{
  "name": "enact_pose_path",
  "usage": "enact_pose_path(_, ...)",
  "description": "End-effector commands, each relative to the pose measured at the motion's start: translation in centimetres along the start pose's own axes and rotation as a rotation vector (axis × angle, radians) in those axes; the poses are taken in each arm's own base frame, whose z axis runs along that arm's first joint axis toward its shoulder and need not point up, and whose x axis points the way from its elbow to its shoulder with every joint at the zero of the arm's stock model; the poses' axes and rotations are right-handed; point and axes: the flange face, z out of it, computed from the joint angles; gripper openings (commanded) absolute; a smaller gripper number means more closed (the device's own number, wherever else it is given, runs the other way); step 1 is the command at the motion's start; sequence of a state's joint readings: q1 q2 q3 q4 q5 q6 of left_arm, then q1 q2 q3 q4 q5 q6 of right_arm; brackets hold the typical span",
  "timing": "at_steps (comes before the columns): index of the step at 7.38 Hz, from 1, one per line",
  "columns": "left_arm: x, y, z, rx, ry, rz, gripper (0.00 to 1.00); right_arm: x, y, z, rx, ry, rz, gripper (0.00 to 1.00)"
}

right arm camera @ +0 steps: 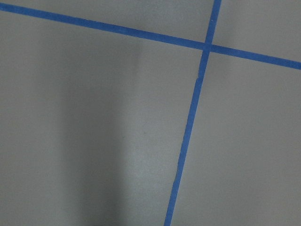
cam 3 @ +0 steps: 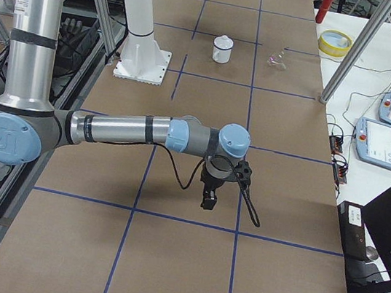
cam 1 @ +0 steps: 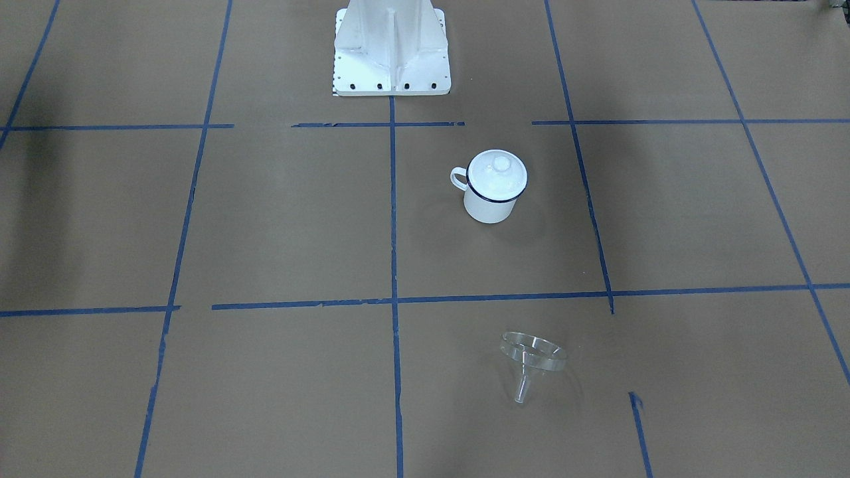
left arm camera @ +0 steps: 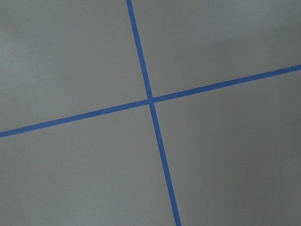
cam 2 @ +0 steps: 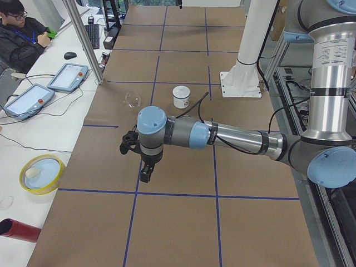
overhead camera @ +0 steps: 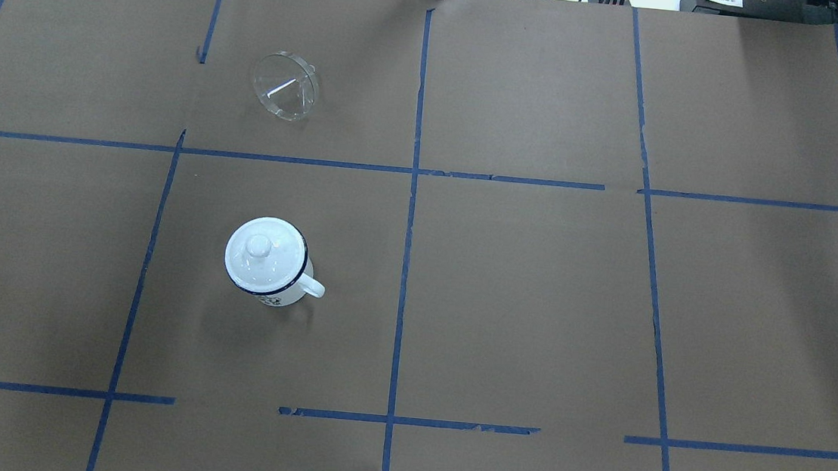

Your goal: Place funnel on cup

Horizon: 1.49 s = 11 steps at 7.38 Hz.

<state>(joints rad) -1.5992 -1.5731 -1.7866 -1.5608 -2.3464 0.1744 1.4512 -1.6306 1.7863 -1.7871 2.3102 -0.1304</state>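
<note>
The cup (cam 1: 490, 199), a white enamel mug with a dark blue rim, stands upright on the brown table, and a round white knobbed lid (cam 1: 498, 170) sits on it. It also shows in the overhead view (overhead camera: 273, 277). The clear funnel (cam 1: 531, 362) lies tilted on the table beyond the cup, toward the operators' side, and also shows in the overhead view (overhead camera: 286, 86). My left gripper (cam 2: 146, 172) hangs over bare table far from both. My right gripper (cam 3: 208, 201) hangs over the opposite end. I cannot tell whether either is open or shut. Both wrist views show only paper and blue tape.
The robot's white base (cam 1: 392, 53) stands at the table's near edge. A yellow bowl (cam 2: 41, 173), a red cylinder (cam 2: 19, 230) and teach pendants (cam 2: 28, 100) lie on the side bench. A metal post (cam 2: 83, 41) rises by the far edge. A person (cam 2: 22, 33) sits there.
</note>
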Motion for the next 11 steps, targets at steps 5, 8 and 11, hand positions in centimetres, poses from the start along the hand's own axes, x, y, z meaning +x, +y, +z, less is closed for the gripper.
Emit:
enact_pose_path(5, 8.3, -10.9, -1.2, 0.376, 0.016, 0.145, 1.0, 0.0, 0.0, 0.0, 0.001, 0.0, 0.0, 1.0)
enact_pose_path(8, 27.3, -12.3, 7.0, 0.119, 0.179, -0.062, 1.0, -0.1, -0.1, -0.1, 0.002, 0.0, -0.002, 1.0)
enact_pose_path(11, 45.8, -7.2, 3.2, 0.038, 0.134, -0.297, 1.0, 0.0, 0.0, 0.0, -0.001, 0.0, 0.001, 1.0)
